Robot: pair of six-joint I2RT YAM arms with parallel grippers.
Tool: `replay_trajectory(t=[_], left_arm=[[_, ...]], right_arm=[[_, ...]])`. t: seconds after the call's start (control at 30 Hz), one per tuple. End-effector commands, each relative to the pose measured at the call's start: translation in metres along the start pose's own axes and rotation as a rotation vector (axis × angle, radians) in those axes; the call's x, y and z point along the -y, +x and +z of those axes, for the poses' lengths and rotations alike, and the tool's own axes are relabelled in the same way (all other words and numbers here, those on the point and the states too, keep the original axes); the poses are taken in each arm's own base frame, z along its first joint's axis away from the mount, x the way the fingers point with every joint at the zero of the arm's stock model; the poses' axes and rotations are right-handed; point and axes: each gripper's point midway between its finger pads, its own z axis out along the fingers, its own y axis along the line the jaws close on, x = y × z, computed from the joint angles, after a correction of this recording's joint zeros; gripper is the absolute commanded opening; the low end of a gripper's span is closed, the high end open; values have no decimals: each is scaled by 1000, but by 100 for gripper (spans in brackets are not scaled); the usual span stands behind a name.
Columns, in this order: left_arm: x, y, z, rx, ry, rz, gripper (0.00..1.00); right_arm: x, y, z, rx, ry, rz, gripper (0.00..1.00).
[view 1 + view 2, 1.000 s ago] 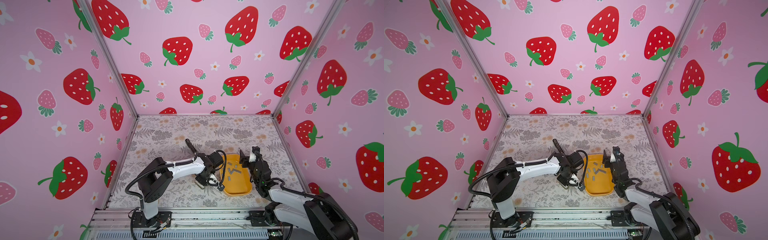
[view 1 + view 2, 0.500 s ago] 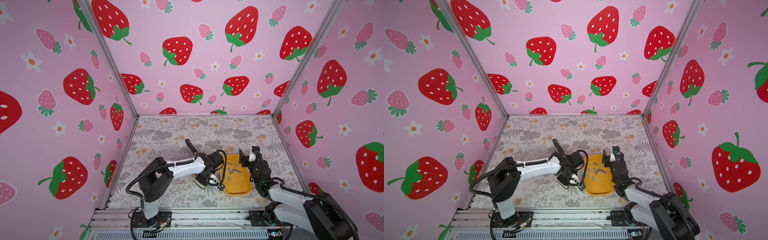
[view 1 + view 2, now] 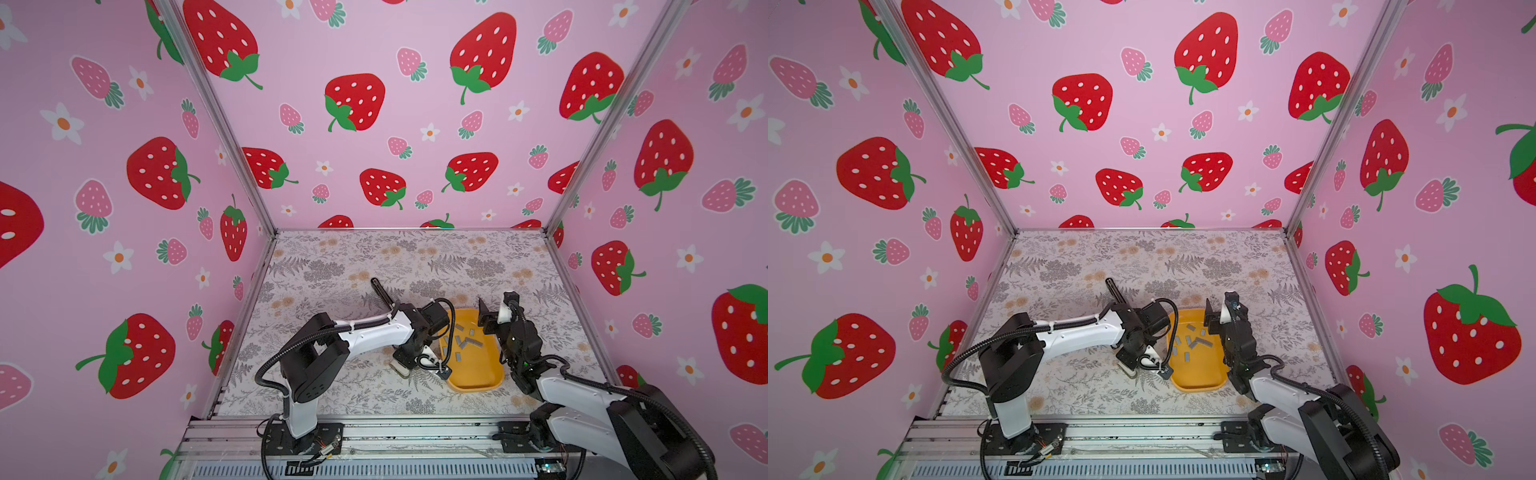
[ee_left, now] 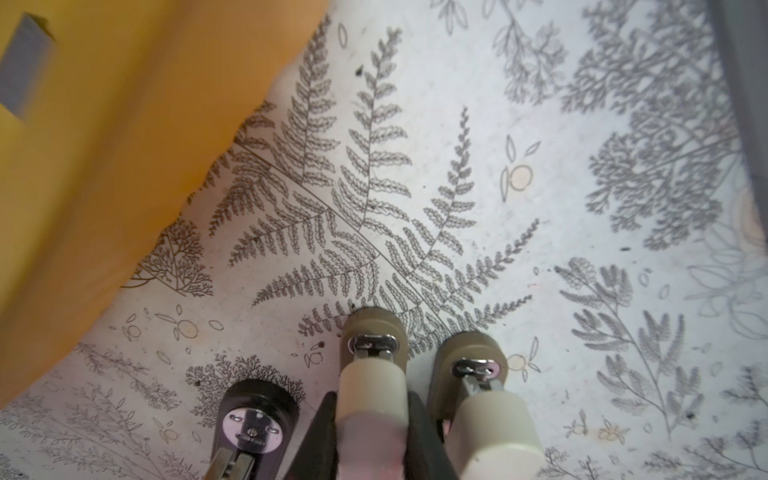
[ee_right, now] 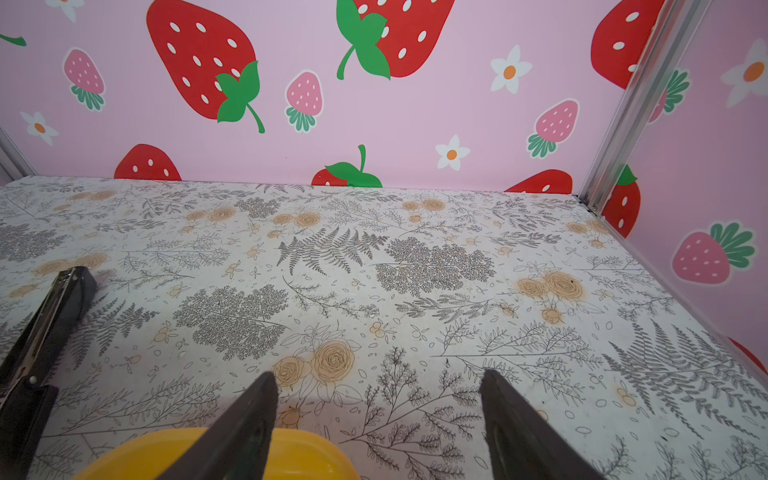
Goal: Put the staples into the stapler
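— Staples (image 3: 461, 340): we log them lying loose in the yellow tray (image 3: 478, 388), none lifted. What changes over the last second?
— We note the left gripper (image 3: 422, 363) closing. It now pinches a stubby white-topped object (image 4: 370, 411), beige end toward the table (image 5: 415, 270), just beside the tray. The left arm has shifted slightly to the right; the right arm sits as before. The right gripper (image 5: 378, 374) hangs spread and empty above the tray's far edge.
— Meaning for loading?
— We judge that no strip is in hand yet. The stapler (image 3: 380, 291) lies behind the left arm, well apart from the tray, and neither gripper is on it.
— Materials?
— We record:
  - short, flat, straight-edged strips of dull grey metal;
  - a smooth plastic tray with rounded corners;
  - a slim black stapler, with a bright metal rail showing along it in the right wrist view;
  - a matte table sheet printed with ferns and roses;
  - a rounded beige cap on the pinched object, carrying a small metal clip.
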Motion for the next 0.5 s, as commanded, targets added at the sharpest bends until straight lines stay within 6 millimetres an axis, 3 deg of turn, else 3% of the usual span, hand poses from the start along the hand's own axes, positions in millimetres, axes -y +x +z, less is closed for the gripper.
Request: replay_trajectory(t=[0.0,0.07,0.1,0.27,0.37,0.47], left_arm=[[-21,-7,-40,97,-103,-51,8],[-35,-8,-74,197,-213,-99,7],[-42,-7,-91,245,-288,-123,2],[-70,11,-164,386,-699,-199,0],[-79,29,-197,389,-882,-279,0],[-74,34,-207,364,-899,-290,0]], right_arm=[[2,-11,1,32,11,10,81],[3,-12,1,31,13,12,82],[3,-12,1,28,13,13,82],[2,-23,0,-13,14,56,82],[-29,-46,-12,10,-179,155,80],[-58,-82,-36,92,-364,266,76]])
